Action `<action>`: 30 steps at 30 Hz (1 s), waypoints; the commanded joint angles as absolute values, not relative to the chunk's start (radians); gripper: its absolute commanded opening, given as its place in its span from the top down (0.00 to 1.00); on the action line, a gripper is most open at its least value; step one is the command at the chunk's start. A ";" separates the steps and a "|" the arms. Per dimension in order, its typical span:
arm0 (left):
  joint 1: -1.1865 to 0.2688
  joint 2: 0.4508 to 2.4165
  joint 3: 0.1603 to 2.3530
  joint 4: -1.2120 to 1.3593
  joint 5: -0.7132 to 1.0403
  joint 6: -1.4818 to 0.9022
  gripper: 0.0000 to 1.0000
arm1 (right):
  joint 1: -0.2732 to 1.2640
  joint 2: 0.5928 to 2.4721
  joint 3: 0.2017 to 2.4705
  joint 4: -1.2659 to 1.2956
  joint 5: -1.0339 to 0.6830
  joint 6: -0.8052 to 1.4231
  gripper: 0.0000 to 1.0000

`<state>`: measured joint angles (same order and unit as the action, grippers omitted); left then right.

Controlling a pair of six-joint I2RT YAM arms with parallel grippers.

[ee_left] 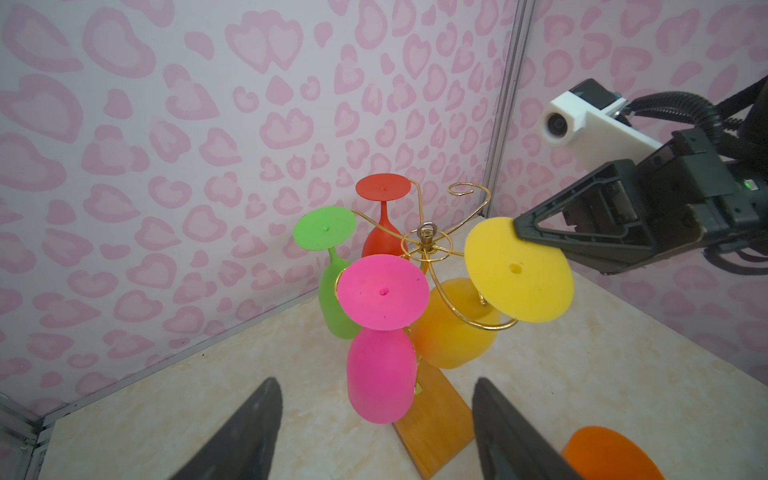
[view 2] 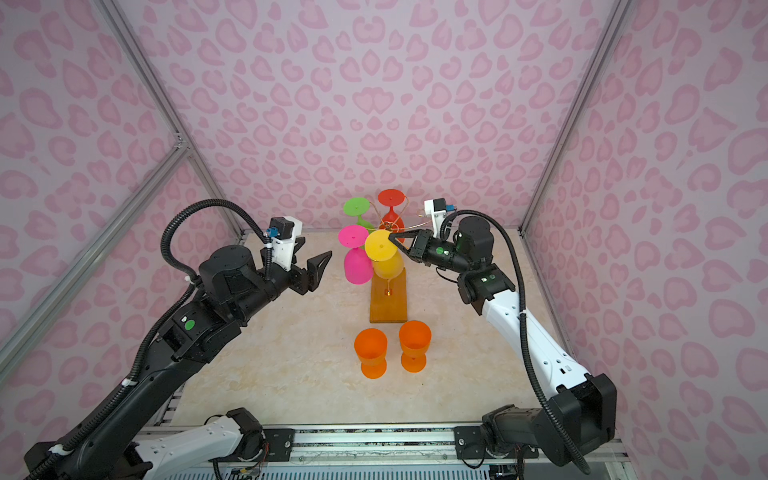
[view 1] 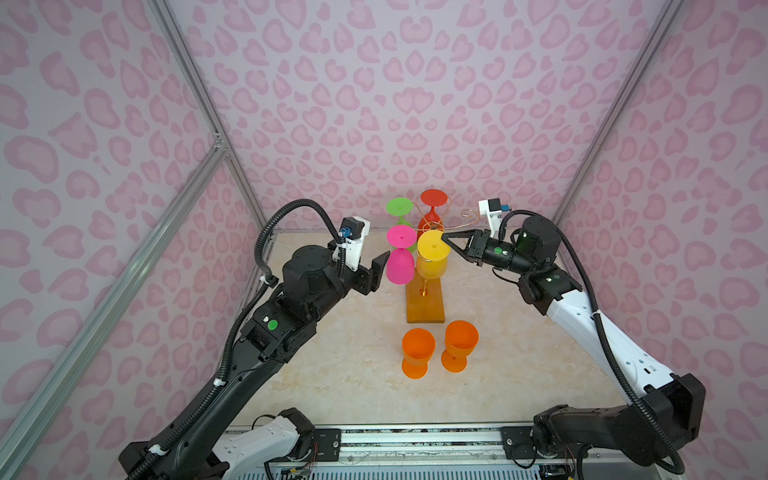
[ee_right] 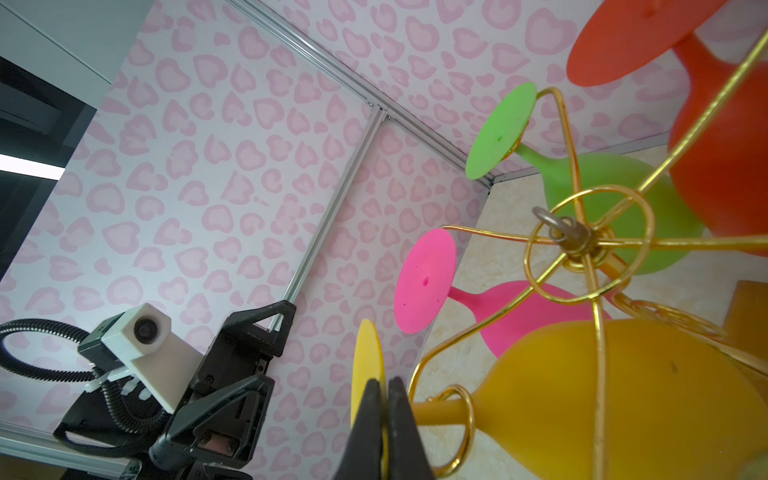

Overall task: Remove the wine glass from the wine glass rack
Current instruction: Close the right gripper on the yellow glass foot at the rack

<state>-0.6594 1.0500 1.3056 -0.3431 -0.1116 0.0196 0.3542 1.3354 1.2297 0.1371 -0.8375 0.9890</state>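
Pink glass (view 1: 400, 268) and yellow glass (view 1: 432, 266) mostly hide the post of the wine glass rack (view 1: 424, 307); an orange glass (ee_left: 611, 455) is cropped.

Thin shiny gold wire makes the wine glass rack (ee_left: 424, 239), its wooden base (ee_left: 440, 419) smooth amber; the yellow wine glass (ee_left: 517, 270) hanging there looks matt plastic.

Glasses: 6 total. 4 hang upside down on the rack (view 1: 425, 305): green glass (view 1: 400, 206), red glass (view 1: 433, 198), pink glass (view 1: 401, 235), yellow glass (view 1: 432, 246), 1 of each. 2 orange stand on the table (view 1: 332, 374): left-side orange glass (view 1: 417, 351), right-side orange glass (view 1: 460, 344). Racks: 1. Arms: 2, w/ 1 gripper apiece: left gripper (view 2: 320, 266), right gripper (view 1: 444, 237). Wrist cams: 2.
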 commanded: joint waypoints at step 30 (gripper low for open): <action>-0.646 1.022 1.265 -0.303 -0.086 0.003 0.26 | 0.419 1.400 1.298 0.090 -0.819 0.958 1.00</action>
